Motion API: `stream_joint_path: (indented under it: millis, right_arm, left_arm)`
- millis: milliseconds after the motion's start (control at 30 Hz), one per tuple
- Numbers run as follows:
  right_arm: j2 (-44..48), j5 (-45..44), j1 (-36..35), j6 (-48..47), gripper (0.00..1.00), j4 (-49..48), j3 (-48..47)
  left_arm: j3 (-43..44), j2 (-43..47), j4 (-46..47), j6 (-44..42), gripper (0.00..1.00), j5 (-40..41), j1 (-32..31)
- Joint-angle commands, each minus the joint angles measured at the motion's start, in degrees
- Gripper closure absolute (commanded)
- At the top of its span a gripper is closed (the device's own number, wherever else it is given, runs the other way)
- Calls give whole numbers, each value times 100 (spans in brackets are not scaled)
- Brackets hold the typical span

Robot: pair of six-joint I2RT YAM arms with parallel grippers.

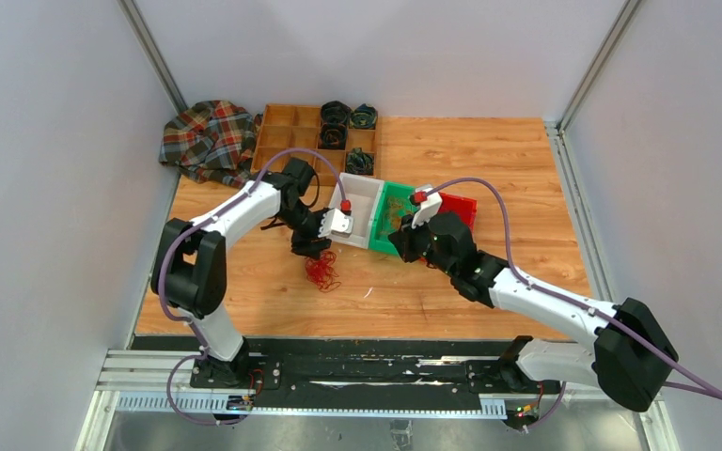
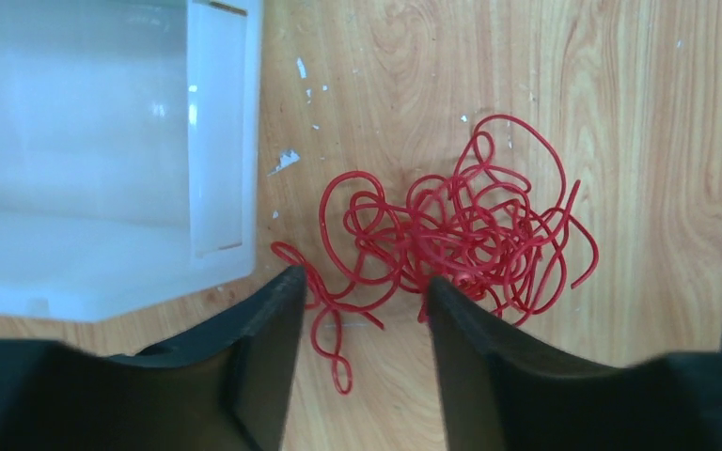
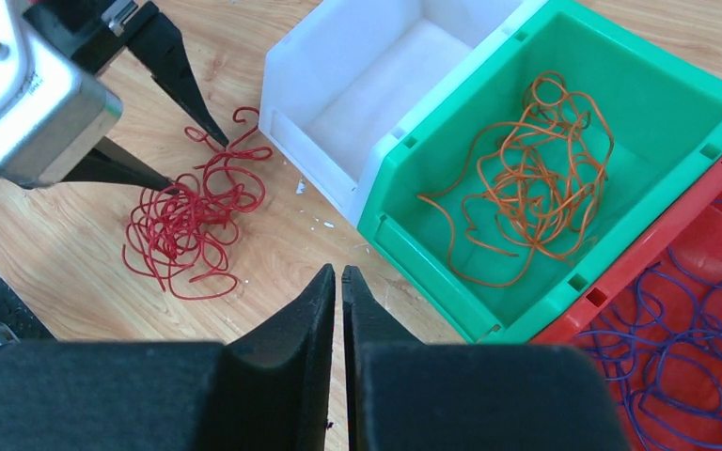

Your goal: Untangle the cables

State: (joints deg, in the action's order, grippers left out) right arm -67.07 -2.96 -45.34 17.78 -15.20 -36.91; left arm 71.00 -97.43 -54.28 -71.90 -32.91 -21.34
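A tangled bunch of red wire (image 2: pixel 461 230) lies on the wooden table beside the white bin (image 2: pixel 103 150); it also shows in the top view (image 1: pixel 322 272) and the right wrist view (image 3: pixel 188 221). My left gripper (image 2: pixel 362 282) is open just above its near-left part, with the fingertips (image 2: pixel 291 279) straddling some loops. An orange wire bunch (image 3: pixel 526 188) lies in the green bin (image 3: pixel 432 254). Purple wire (image 3: pixel 686 348) lies in the red bin (image 3: pixel 620 272). My right gripper (image 3: pixel 339 272) is shut and empty over the table, in front of the green bin.
The white bin (image 3: pixel 376 85) is empty. A wooden compartment tray (image 1: pixel 291 132) with dark coiled rolls stands at the back, with a plaid cloth (image 1: pixel 209 139) to its left. A black rail (image 1: pixel 367 366) runs along the near edge.
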Motion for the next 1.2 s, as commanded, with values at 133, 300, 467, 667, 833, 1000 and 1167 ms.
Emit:
stream_joint_path:
  millis: [133,300,467,667,833,1000,1167]
  right_arm:
    - [-79,25,-138,81,95,-231,-256]
    - [-269,129,-325,63,93,-435,-412]
    - [-664,234,-800,-131,70,-657,-847]
    - [-1127,253,-1475,-239,49,-1415,-1212]
    - [-1430,-20,-1869,-406,49,-2011,-1332]
    - [-1663,-128,-1997,-413,49,-2183,-1497]
    - [-1809,-973,-2122,-496,52,-2335,-1539]
  left_arm:
    - [-177,309,-83,34,82,-322,16]
    - [-383,1111,-86,862,99,-164,14]
    - [-577,2138,-83,1740,99,215,11]
    - [-460,3109,-162,2712,99,235,11]
    - [-242,3497,-433,3079,99,-55,8]
    - [-59,3567,-680,3170,100,-95,13]
    - [128,3573,-996,3118,100,-353,15]
